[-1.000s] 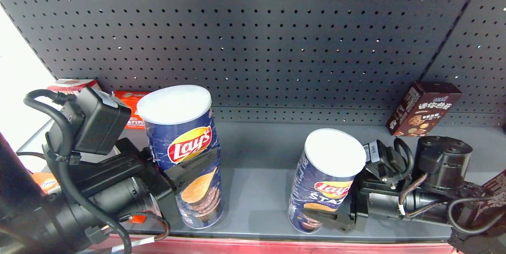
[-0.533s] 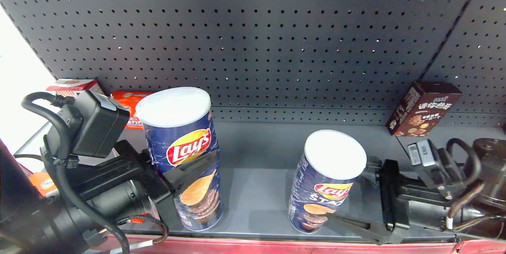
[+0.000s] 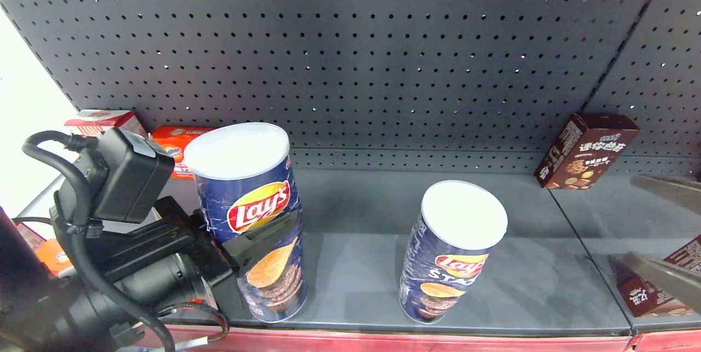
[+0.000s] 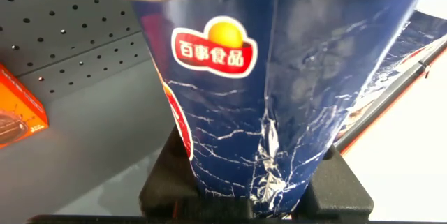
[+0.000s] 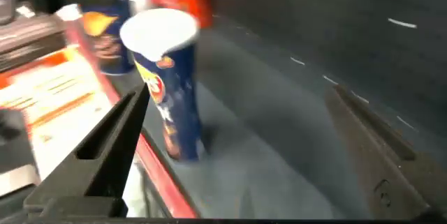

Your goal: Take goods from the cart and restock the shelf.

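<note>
Looks like the set-down step for the left-hand can. Got the left tool (image 3: 262, 234) shut round the lower half of a blue chip can (image 3: 241, 198), gripping it from both sides in the left wrist view, with that can upright at the front left of the shelf (image 3: 356, 281), close to the red front edge. Can't quite tell if the base is fully down on the shelf or a hair above it. Second chip can (image 3: 457, 256) standing free further right, also near the front edge, well apart from the first and touching nothing. Right tool (image 3: 624, 219) spread wide open off at the right side, holding nothing, well clear of that second can. So probably one can placed already and the other nearly there. Next up, judging by this: settle the held can flat, open the left tool enough to clear both sides, then pull straight back out without brushing the tube. Tall, narrow and right by the edge, so easy to tip. Might be worth nudging it deeper first. Also a brown box (image 3: 586, 149) leaning on the pegboard back at the right and an orange box (image 3: 175, 141) behind the left can, neither in the way. After that, probably off for more goods.
</note>
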